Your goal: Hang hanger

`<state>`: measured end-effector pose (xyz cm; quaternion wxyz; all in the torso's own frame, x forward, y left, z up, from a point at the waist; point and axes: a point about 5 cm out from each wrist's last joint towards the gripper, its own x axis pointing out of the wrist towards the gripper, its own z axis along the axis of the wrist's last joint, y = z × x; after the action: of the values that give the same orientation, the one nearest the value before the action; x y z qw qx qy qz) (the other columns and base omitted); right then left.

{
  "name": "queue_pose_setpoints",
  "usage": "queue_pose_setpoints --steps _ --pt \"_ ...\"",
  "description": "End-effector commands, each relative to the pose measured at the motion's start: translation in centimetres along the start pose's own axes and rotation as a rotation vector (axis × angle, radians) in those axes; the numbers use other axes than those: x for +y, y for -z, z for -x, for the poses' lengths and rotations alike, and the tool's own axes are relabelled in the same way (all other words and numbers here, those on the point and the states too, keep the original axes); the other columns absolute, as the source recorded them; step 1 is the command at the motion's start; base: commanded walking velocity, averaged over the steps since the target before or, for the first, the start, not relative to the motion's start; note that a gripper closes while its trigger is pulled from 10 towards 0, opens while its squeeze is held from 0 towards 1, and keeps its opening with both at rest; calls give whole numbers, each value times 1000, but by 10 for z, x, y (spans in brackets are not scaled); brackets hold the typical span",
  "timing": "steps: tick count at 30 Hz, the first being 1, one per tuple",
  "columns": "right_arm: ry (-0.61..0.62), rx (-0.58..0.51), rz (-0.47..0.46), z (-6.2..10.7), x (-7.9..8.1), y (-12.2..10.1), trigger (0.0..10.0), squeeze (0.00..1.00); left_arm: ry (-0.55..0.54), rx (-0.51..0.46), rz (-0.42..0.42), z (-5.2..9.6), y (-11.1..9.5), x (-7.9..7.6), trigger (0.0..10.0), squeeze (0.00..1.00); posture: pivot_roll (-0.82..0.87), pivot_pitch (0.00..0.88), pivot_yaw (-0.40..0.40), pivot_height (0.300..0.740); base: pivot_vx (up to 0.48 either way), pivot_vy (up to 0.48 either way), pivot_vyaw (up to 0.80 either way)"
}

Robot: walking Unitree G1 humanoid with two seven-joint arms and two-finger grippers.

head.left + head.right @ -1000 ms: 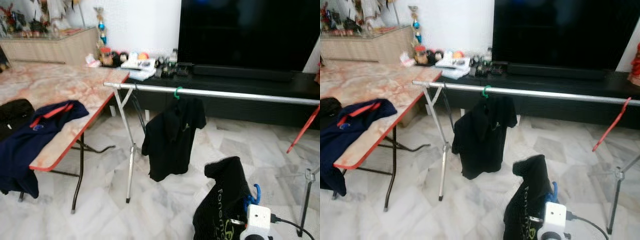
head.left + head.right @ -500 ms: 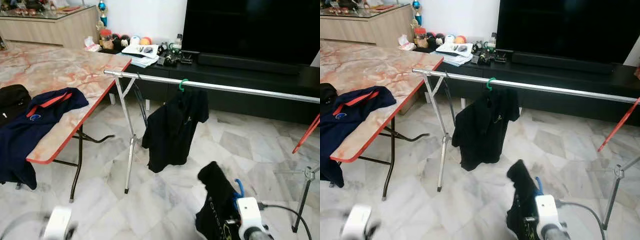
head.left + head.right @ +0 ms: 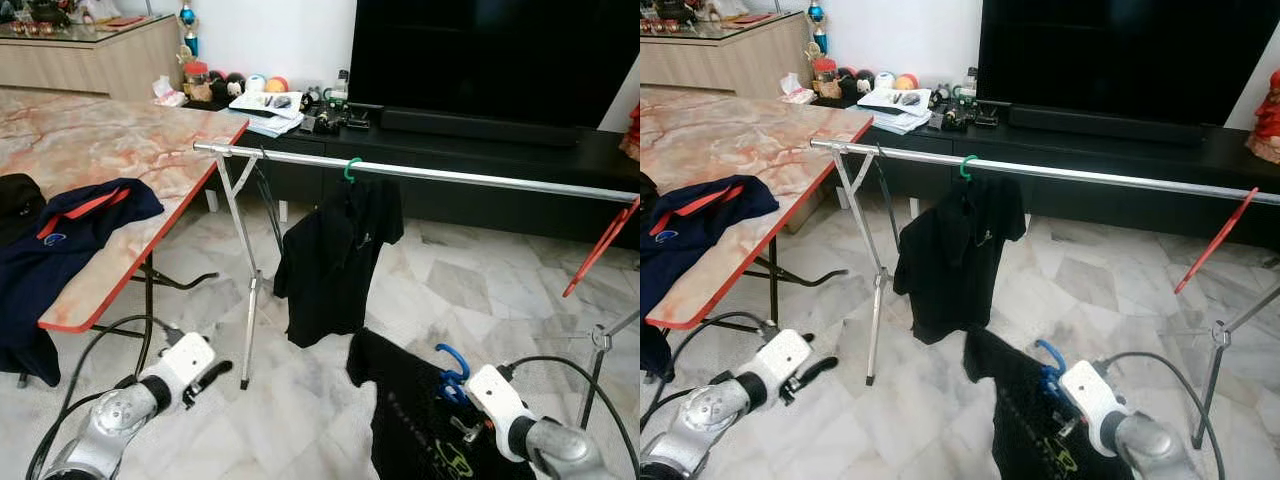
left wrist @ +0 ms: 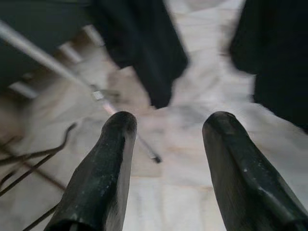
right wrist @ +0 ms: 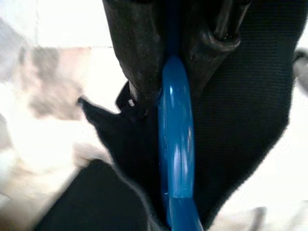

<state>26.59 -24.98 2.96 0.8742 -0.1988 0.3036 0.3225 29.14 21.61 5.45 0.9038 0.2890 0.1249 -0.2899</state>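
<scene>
Clamping the blue hanger between its two black fingers, the right gripper is low at the robot's right, and the fingers press on either side of the hook. From that hanger a black shirt with green print drapes down over the marble floor, below the level of the rail. The left gripper hangs low on the robot's left, near the foot of the rack's crossed legs; in its wrist view the two fingers stand spread with bare floor between them and nothing held. Ahead, the silver rail runs across the scene at about table height, and a black polo shirt hangs from it on a green hanger. A red hanger dangles near the rail's far right end. On the marble-topped table at left lies a navy shirt with red trim.
</scene>
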Motion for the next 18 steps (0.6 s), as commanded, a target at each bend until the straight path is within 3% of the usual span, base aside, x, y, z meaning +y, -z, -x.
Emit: queue_pose_setpoints --steps 1,6,9,10,13,18 --pt "-83 3 74 7 0 -4 10000 0 105 0 11 -2 -3 -13 10000 0 101 0 -75 740 0 0 0" --pt "-153 8 144 14 -2 -11 10000 0 193 -7 -27 -3 -12 -19 10000 0 107 0 -82 740 0 0 0" --pt "-187 -11 191 15 -2 -24 10000 0 283 -1 4 -4 -15 -28 10000 0 106 0 -95 740 0 0 0" --pt "-213 -15 215 15 2 -29 10000 0 311 16 -28 -5 -15 -33 10000 0 107 0 -97 740 0 0 0" --pt "-255 -46 237 18 10 -36 10000 0 301 24 -59 -8 -16 -34 10000 0 102 0 -92 740 0 0 0" --pt "-310 -109 263 32 18 -48 10000 0 311 11 -5 -10 -23 -37 10000 0 84 0 -81 740 0 0 0"
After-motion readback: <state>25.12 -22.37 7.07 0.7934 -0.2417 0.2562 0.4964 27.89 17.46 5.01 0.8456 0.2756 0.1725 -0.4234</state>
